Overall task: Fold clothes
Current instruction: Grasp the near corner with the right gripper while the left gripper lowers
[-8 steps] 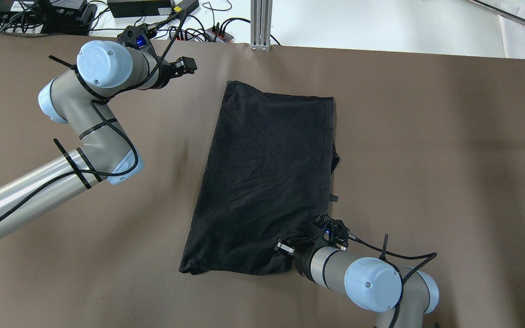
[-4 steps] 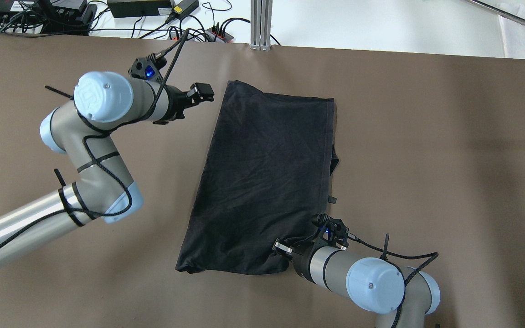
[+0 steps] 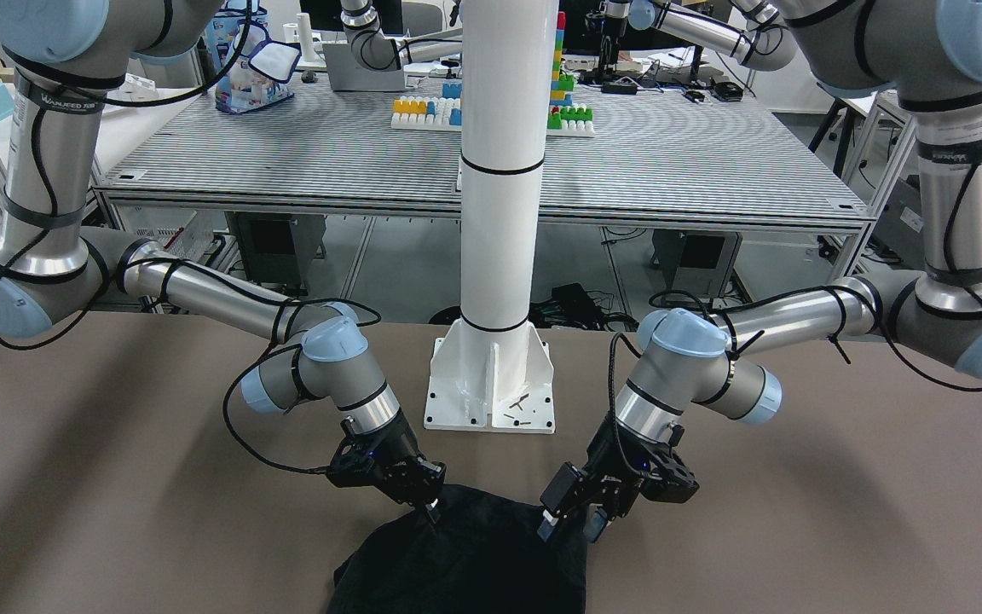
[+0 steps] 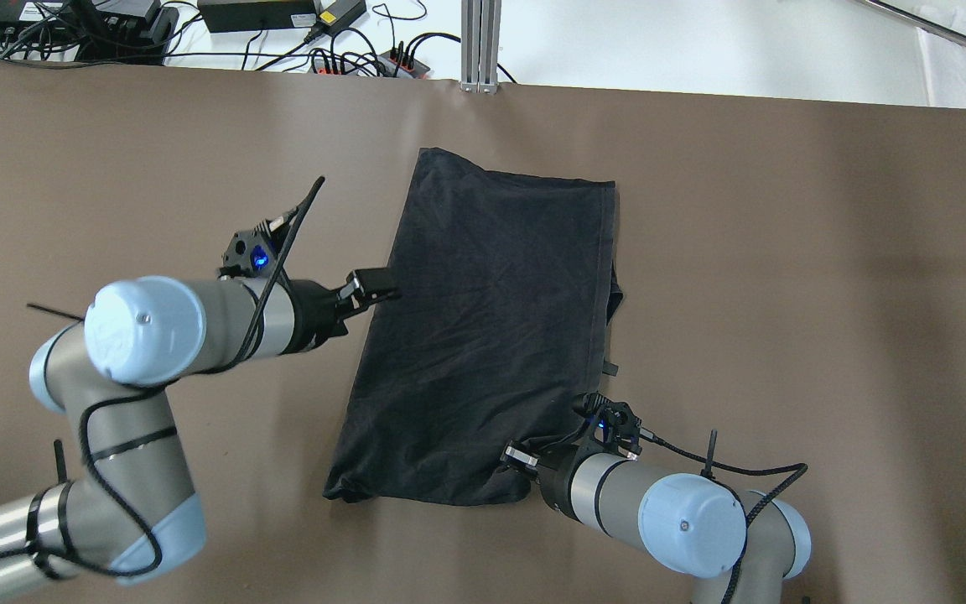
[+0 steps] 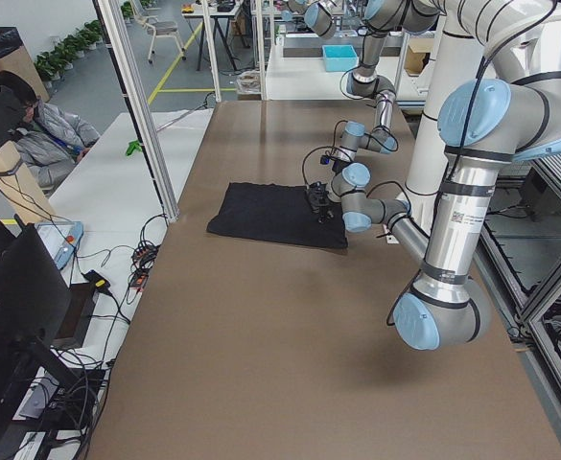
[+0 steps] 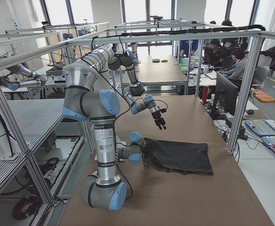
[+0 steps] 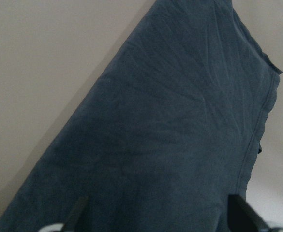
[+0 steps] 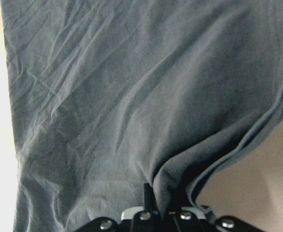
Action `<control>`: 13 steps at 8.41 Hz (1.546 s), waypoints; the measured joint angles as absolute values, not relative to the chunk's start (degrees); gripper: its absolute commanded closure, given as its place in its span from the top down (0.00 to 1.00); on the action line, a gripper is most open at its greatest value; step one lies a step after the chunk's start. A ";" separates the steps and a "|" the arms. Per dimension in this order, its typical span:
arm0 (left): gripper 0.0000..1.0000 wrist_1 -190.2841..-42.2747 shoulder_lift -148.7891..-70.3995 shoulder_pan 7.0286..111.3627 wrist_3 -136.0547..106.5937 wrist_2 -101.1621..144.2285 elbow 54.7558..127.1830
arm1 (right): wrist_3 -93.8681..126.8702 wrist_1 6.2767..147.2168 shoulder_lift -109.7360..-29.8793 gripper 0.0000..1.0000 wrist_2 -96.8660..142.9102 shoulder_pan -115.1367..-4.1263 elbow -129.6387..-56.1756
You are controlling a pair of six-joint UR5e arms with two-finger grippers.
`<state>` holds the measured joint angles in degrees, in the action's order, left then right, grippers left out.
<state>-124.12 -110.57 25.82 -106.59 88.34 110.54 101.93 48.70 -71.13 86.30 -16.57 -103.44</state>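
Note:
The clothes (image 4: 491,327) are one black garment lying flat on the brown table, long side running away from me, also seen in the front view (image 3: 465,563) and the left side view (image 5: 270,216). My left gripper (image 4: 382,289) is open at the middle of the garment's left edge. In the left wrist view its fingers (image 7: 78,215) stand wide apart well above the cloth (image 7: 180,121). My right gripper (image 4: 521,460) is shut on the garment's near right corner. The right wrist view shows fabric (image 8: 131,96) bunched up between the jaws, and the front view shows that gripper (image 3: 430,510) pinching the hem.
A white pillar on a base plate (image 3: 491,401) stands at the table's near edge between the arms. Cables and power bricks (image 4: 282,17) and an aluminium post (image 4: 480,42) lie beyond the far edge. People sit at desks (image 5: 31,134) off the table's end.
My left arm swung in from the table's far left toward me, bringing its gripper to the garment's left edge. The garment's near left corner shifted slightly left. The right gripper stayed put.

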 measured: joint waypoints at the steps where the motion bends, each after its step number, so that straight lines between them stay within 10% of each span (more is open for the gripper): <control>1: 1.00 -125.03 -108.65 22.49 -107.84 85.38 111.58 | 101.89 48.70 -71.17 0.00 86.30 -16.51 -103.66; 12: 1.00 -135.49 -101.19 14.01 -105.28 79.22 105.51 | 100.67 48.64 -71.24 0.00 86.19 -16.54 -103.77; 13: 0.87 -135.41 -101.28 12.87 -105.24 78.42 105.42 | 100.10 48.59 -71.22 0.00 86.16 -16.58 -103.77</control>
